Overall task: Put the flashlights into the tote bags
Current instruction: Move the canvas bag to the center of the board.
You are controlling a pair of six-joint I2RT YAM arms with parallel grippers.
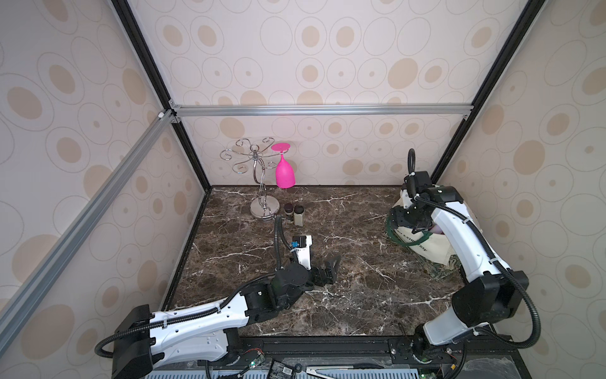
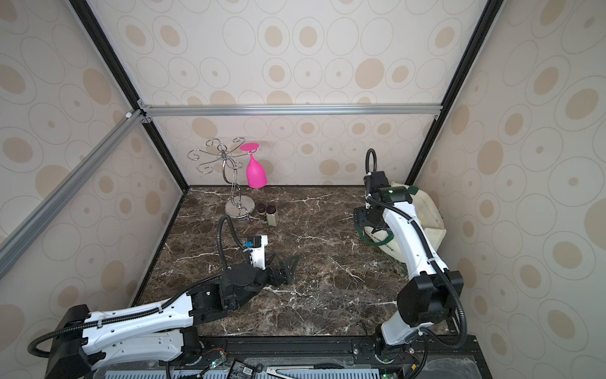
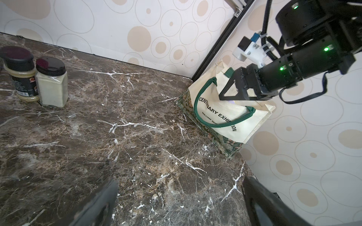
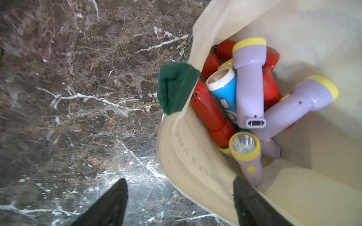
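Left gripper (image 1: 331, 267) low, jaws wide; right gripper (image 4: 180, 179) higher, jaws apart

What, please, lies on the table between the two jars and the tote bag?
Nothing: in the left wrist view, the marble table between the jars and the tote bag is bare, and both top views agree.

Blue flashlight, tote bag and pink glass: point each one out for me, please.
blue flashlight (image 4: 223, 94): right wrist view, on its blue body.
tote bag (image 3: 251, 125): left wrist view, on its cream side panel.
pink glass (image 1: 284, 174): in a top view, on its hanging bowl.
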